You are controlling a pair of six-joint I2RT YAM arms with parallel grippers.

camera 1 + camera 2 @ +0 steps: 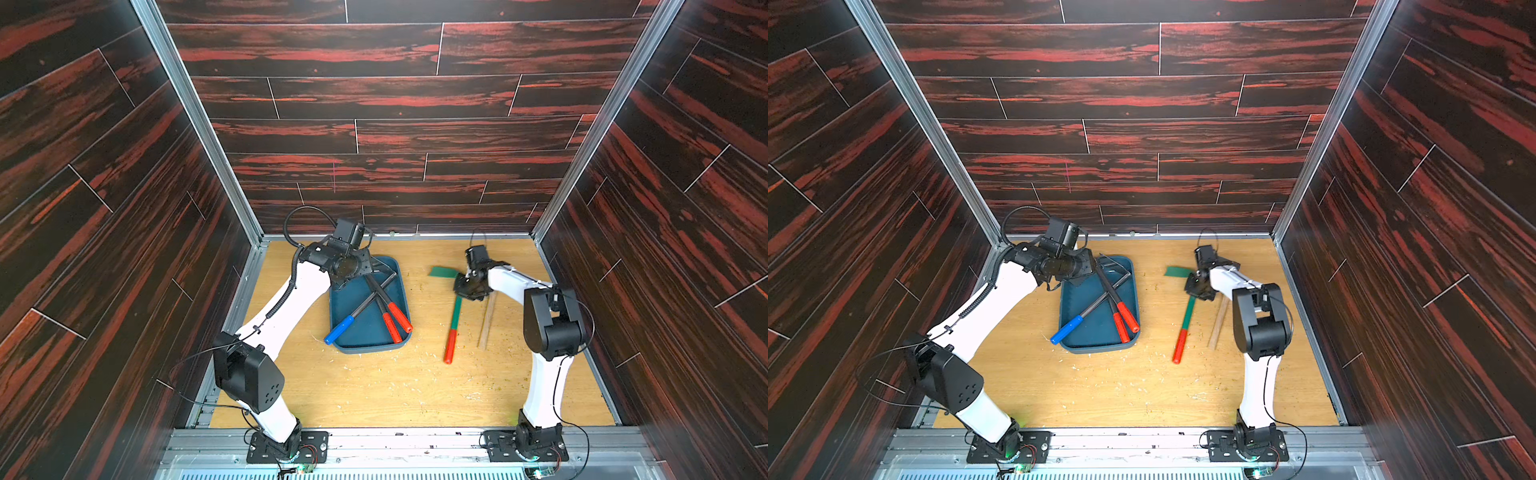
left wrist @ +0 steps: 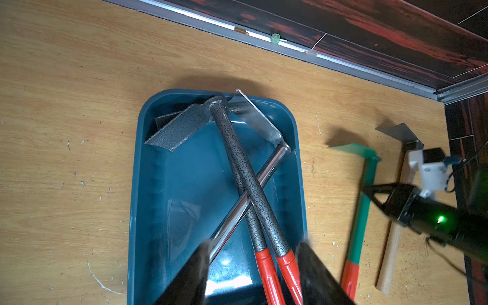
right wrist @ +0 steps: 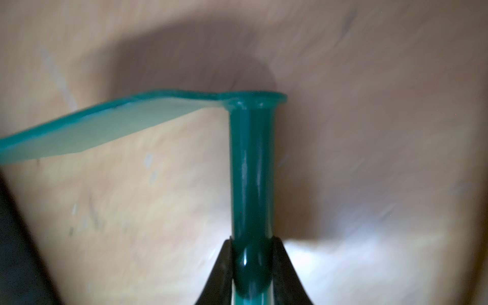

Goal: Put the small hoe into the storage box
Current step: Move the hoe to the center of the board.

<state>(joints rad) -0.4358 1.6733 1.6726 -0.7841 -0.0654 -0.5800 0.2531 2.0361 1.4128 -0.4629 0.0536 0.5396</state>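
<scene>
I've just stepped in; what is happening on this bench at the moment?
The right tool is shut on the shaft of the green hoe, just below its blade, out on the table beside a wooden-handled hoe. The storage box already holds two red-gripped hoes and a blue-gripped hoe, crossed over one another. The left tool hangs open above the box, holding nothing.

**Dark walls, pale floor**

Three walls of dark plank panelling streaked red fill most of both top views. Grey metal posts mark the corners. Low in the frame lies a scuffed light-wood floor, flecked with pale chips.
</scene>
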